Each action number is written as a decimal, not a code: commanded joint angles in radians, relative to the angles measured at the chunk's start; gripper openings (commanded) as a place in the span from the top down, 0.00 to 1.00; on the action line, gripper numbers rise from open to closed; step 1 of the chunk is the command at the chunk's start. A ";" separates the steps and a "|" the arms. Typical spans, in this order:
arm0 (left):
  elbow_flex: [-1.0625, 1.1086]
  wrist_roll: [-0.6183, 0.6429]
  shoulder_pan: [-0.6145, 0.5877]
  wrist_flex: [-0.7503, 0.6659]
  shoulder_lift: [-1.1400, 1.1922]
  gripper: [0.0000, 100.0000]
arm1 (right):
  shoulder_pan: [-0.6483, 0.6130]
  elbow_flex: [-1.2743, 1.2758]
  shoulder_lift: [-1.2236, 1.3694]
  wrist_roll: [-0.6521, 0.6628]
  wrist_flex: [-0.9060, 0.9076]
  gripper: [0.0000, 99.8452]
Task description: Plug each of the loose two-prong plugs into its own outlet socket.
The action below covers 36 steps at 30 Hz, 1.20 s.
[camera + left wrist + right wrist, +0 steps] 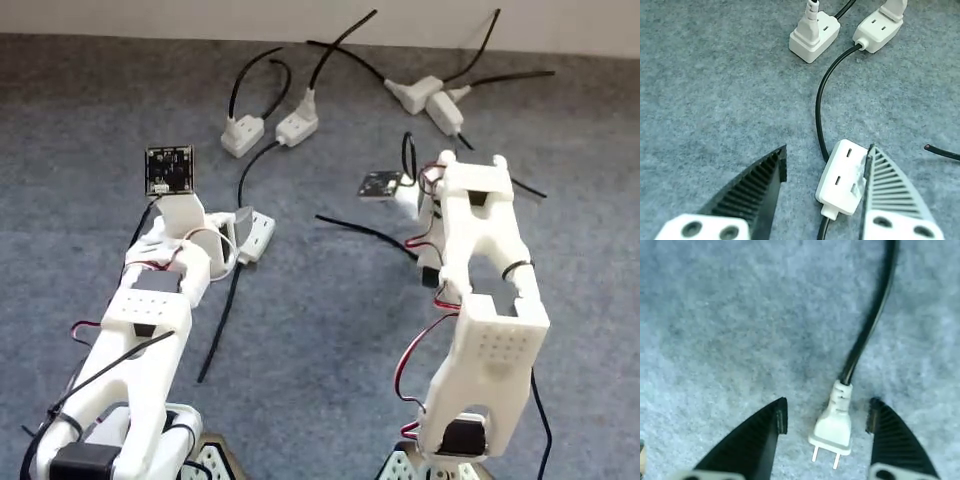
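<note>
A loose white two-prong plug [833, 428] lies flat on the grey carpet, its black cable [871, 320] running away from it. My right gripper [827, 403] is open and low over it, one finger on each side of the plug's body. A white outlet socket [841, 177] with bare slots lies between the fingers of my open left gripper [826, 150], resting against the pale finger [885, 185]. From above, this socket [258, 233] sits at the tip of the left arm. The right arm [480, 230] covers its own gripper and the plug.
Two white sockets with plugs seated in them lie beyond the left gripper [815, 34] [879, 27]. Another plugged pair lies at the far right [415, 95] [445, 112]. Black cables [365, 230] trail across the carpet between the arms.
</note>
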 commanded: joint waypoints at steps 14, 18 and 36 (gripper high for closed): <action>-0.005 0.003 0.001 -0.020 -0.033 0.74 | 0.094 -0.272 0.062 0.008 0.154 0.73; -0.005 0.003 0.001 -0.020 -0.033 0.74 | 0.094 -0.332 0.065 0.008 0.213 0.73; -0.005 0.003 -0.002 -0.020 -0.033 0.74 | 0.051 -0.062 0.073 -0.132 -0.042 0.73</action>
